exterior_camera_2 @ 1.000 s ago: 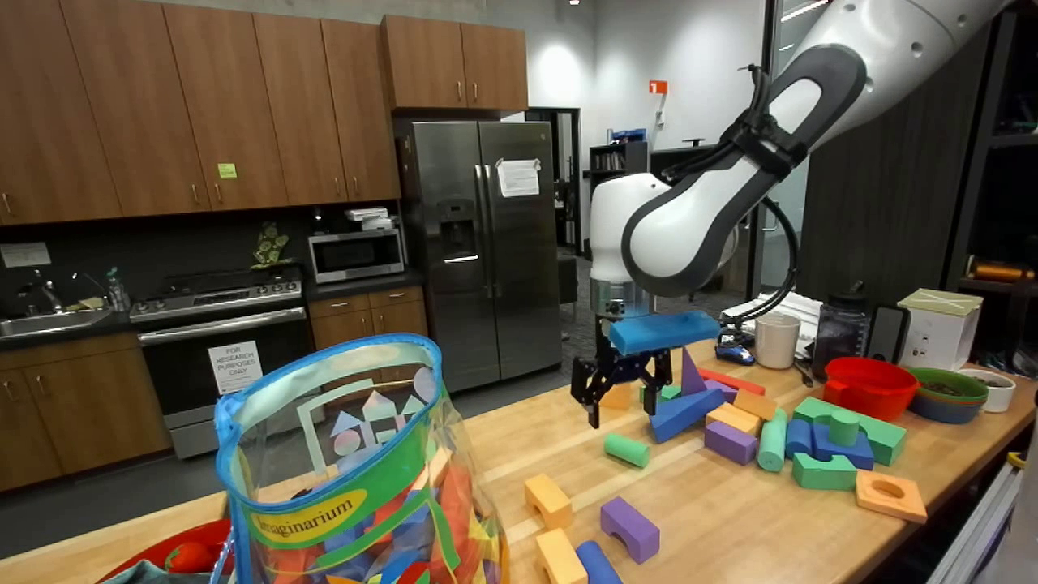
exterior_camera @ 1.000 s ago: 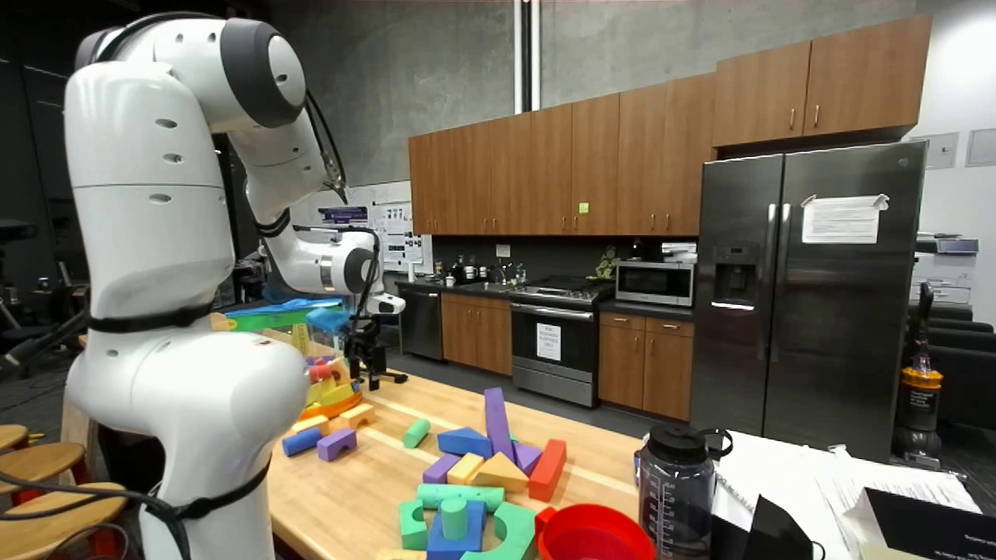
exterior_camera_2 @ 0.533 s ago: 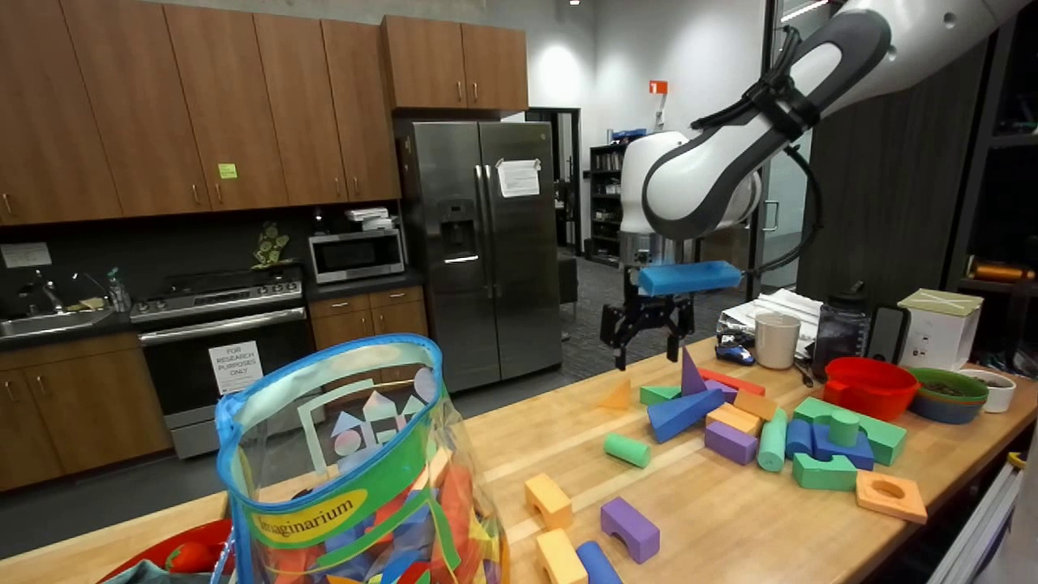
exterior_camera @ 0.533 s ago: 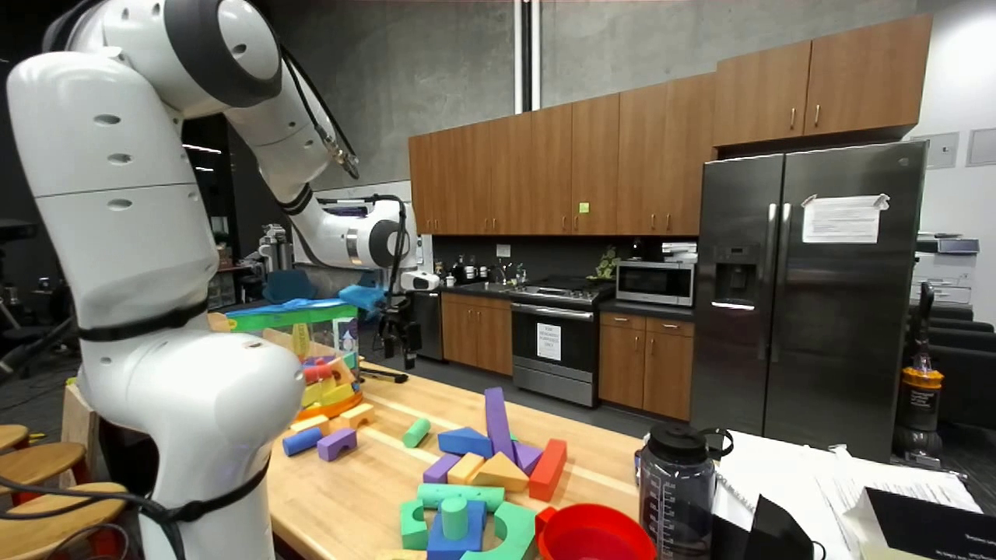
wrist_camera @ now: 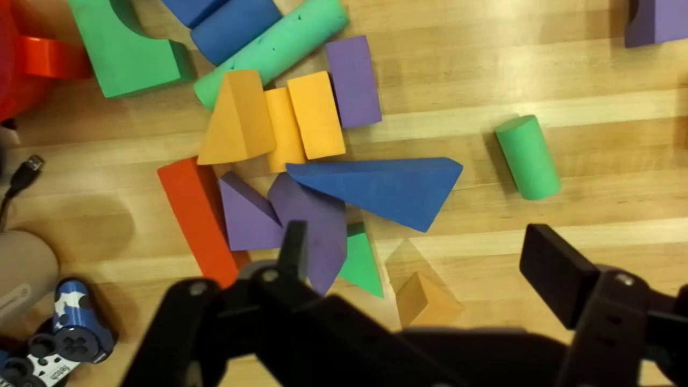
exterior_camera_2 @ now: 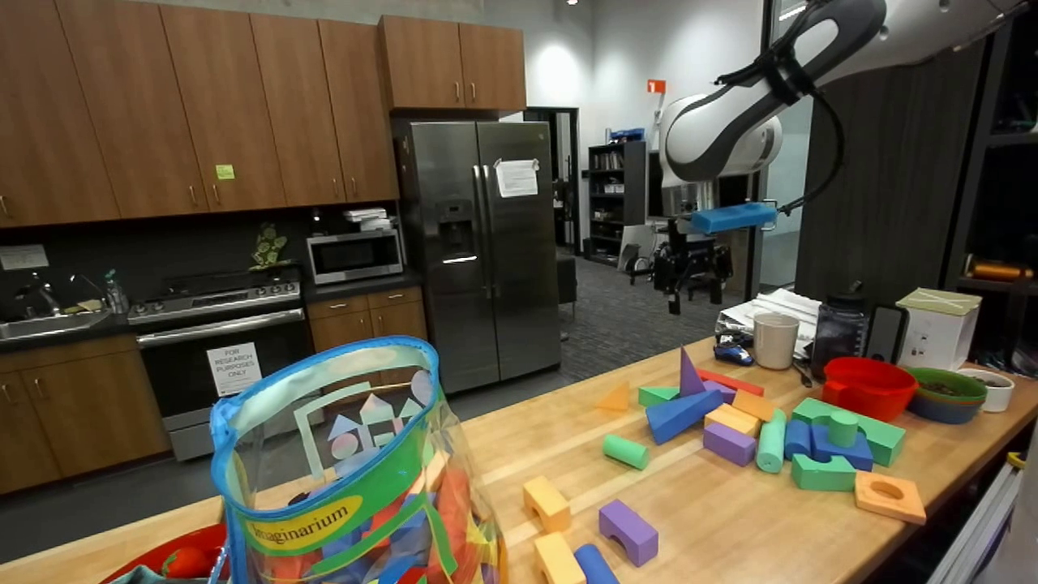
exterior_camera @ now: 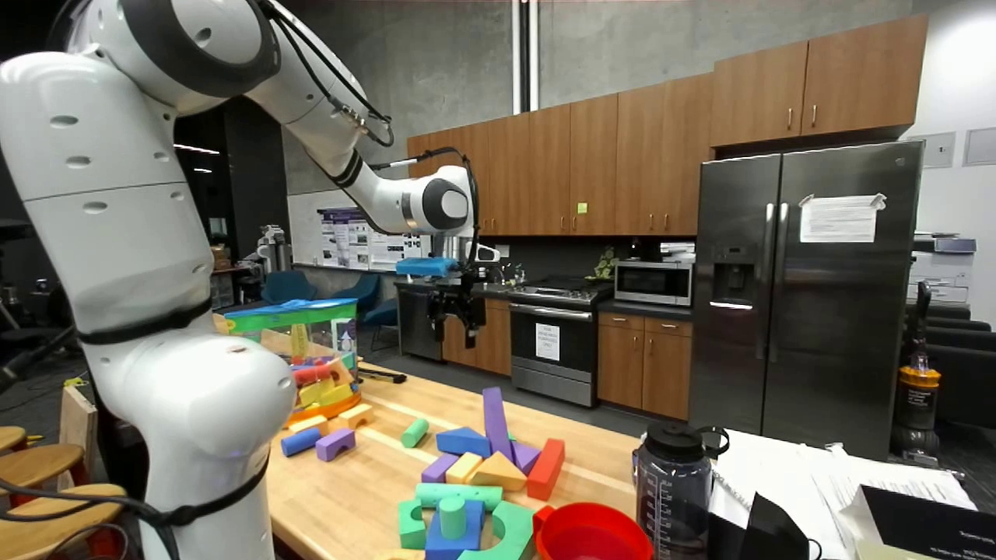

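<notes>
End effector [exterior_camera_2: 695, 296] is up in the air above the table [exterior_camera_2: 746, 527], pointing down, fingers [wrist_camera: 556, 274] spread wide. Nothing held; it's well above all the blocks. Can't tell if that's full travel.

Wrist view: orange triangular block [wrist_camera: 427, 303] shows in the gap between the fingers, but sits on the table well below them. Green triangular block [wrist_camera: 364, 263] is just left of it, next to a purple block [wrist_camera: 325, 231] that a finger partly hides. Blue triangular block [wrist_camera: 387, 188] is further up, narrow tip overlapping the purple block. Purple triangular block [wrist_camera: 247, 215] sits left of that, red rectangular block [wrist_camera: 196, 217] just beside it.

Upper side of same cluster: orange wedge [wrist_camera: 236, 121], orange rectangular block [wrist_camera: 317, 115] and purple rectangular block [wrist_camera: 355, 80] in a row, long green cylinder [wrist_camera: 271, 54] running diagonally above. Short green cylinder [wrist_camera: 529, 158] lies on its side to the right, apart from the pile.

In an exterior view: clear Imaginarium bag [exterior_camera_2: 305, 523] stands on the table with mixed blocks inside. Orange arch block [exterior_camera_2: 547, 504] and purple arch block [exterior_camera_2: 629, 531] lie near it. Red bowl [exterior_camera_2: 864, 397] with handle, beige mug [exterior_camera_2: 776, 341] and water bottle [exterior_camera_2: 835, 334] sit toward the right of that view. Orange square block [exterior_camera_2: 890, 496] with a round hole lies near the table edge.
</notes>
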You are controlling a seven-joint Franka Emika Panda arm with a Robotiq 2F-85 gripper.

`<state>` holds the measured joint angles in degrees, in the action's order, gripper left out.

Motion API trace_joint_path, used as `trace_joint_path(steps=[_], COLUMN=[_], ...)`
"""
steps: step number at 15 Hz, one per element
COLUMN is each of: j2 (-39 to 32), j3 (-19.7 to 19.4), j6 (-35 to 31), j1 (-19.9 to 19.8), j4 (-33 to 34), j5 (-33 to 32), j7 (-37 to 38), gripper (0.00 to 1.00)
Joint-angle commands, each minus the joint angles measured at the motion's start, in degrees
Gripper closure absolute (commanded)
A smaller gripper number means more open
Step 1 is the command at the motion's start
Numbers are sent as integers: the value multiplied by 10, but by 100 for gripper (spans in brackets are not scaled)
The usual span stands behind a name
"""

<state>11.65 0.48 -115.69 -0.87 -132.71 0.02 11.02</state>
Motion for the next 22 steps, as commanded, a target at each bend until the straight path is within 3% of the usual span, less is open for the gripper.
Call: trace_joint_path(steps=[1, 5, 11, 16, 22], j2=[-50, -122, -208, -249, -290], j3=[18, 17, -17, -32, -36], j6=[61, 142, 228, 318, 417], j1=[16, 16, -11, -41, -68], j4=[42, 120, 280, 394, 490], j5=[-29, -62, -49, 38, 136], j7=[-37, -64, -156, -207, -205], gripper=[0, 0, 0, 0, 0])
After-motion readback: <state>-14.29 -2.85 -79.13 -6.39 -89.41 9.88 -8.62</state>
